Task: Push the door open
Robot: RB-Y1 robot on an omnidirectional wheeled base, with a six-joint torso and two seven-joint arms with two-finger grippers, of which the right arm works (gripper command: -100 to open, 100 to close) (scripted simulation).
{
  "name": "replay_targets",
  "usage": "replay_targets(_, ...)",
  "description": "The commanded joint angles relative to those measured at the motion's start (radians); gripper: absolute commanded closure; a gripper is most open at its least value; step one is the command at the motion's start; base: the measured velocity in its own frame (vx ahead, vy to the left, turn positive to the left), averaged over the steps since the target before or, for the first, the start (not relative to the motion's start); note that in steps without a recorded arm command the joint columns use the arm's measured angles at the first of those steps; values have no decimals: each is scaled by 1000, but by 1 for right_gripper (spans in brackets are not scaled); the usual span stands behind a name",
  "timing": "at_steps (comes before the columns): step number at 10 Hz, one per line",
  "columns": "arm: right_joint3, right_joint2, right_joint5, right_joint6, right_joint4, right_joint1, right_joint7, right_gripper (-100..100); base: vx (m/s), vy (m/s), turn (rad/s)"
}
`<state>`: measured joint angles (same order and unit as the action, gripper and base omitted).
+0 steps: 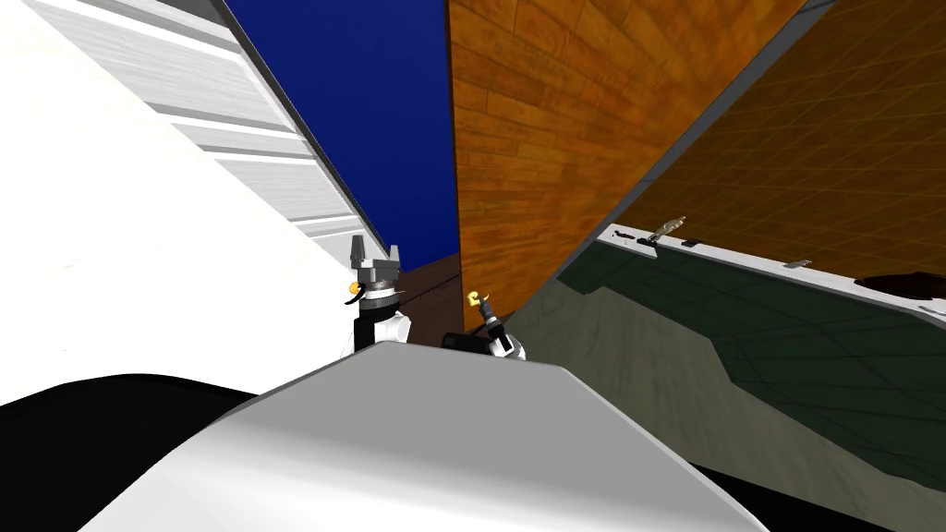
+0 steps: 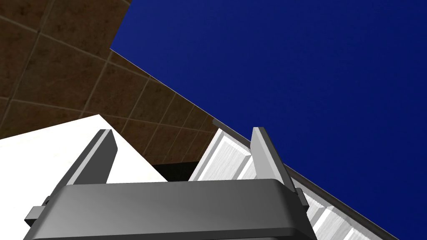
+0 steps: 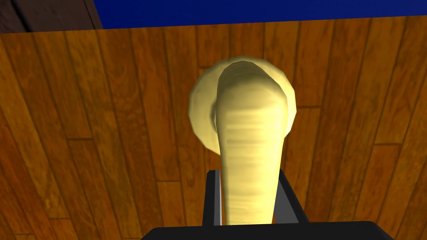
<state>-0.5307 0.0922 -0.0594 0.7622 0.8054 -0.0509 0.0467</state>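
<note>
I am clamping my right gripper [image 3: 248, 175] on the pale yellow lever handle [image 3: 246, 125], one finger pressing each side of it. The handle is sitting on the orange-brown plank door [image 3: 104, 125], which is standing straight ahead of me and to my right. I am judging the grip as done and the push itself as not yet made; how far the door is swinging I cannot tell. My left gripper [image 2: 181, 133] is hanging raised at my left, fingers apart and holding nothing. I am finding no brand, label or writing.
</note>
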Motion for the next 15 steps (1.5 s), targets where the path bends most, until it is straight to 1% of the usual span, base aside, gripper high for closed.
replay_targets(1,31,2,-8,4,-3,-9,-9,100,82,94,-60)
replay_targets(4,66,-7,-15,3,-15,-14,-20,100,76,112,-37)
replay_targets(5,88,-14,-20,2,-23,-18,-27,100,111,144,-69)
replay_targets(8,120,-23,-26,1,-34,-23,-36,100,114,128,-37)
replay_targets(9,140,-30,-30,1,-41,-26,-43,100,113,124,-43)
replay_targets(10,149,-33,-32,0,-44,-27,-45,100,126,139,-60)
replay_targets(13,193,-51,-41,-1,-59,-35,-59,100,123,182,-66)
replay_targets(14,203,-56,-43,-1,-62,-36,-62,100,102,164,-59)
replay_targets(15,198,-48,-42,-3,-57,-30,-61,100,52,61,-37)
